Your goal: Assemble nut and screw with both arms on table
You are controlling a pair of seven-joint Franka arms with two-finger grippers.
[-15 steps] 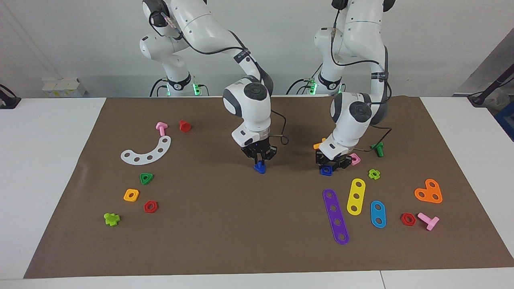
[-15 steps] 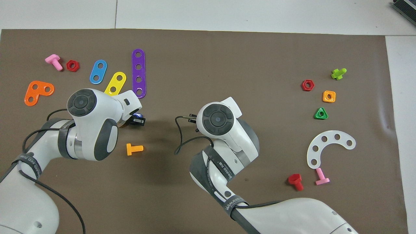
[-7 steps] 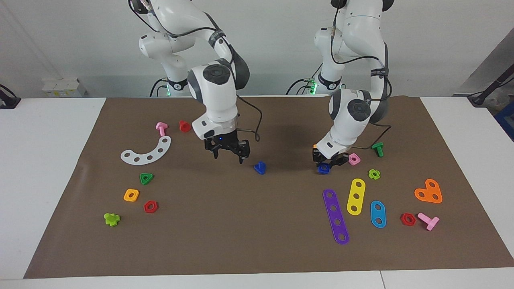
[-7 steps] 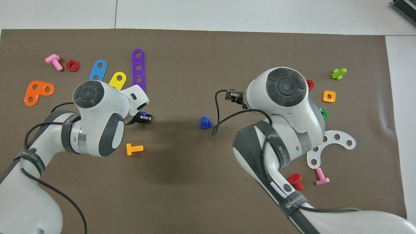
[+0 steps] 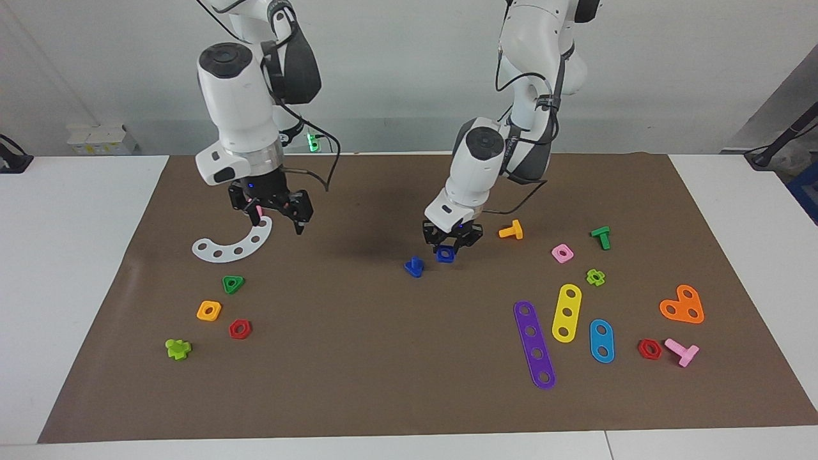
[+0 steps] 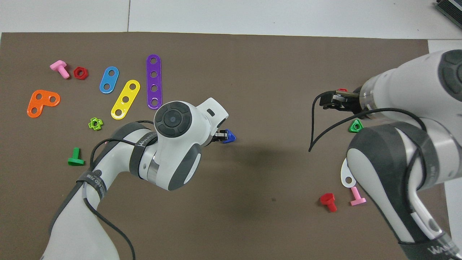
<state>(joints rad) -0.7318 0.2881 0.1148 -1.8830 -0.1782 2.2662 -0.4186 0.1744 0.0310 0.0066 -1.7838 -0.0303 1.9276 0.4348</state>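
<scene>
Facing camera is sitting high across the table [image 5: 83, 268], looking back at both arm bases and taking in the whole brown mat [image 5: 383, 370]. Overhead camera is looking steeply down from above the robots' end, closer in. Both are covering the mat, half a turn apart.

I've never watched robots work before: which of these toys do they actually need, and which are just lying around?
Needed:
blue nut, held by the left gripper
blue screw, on the mat beside it

Lying about:
purple strip
orange bolt
pink nut
white arc
</scene>
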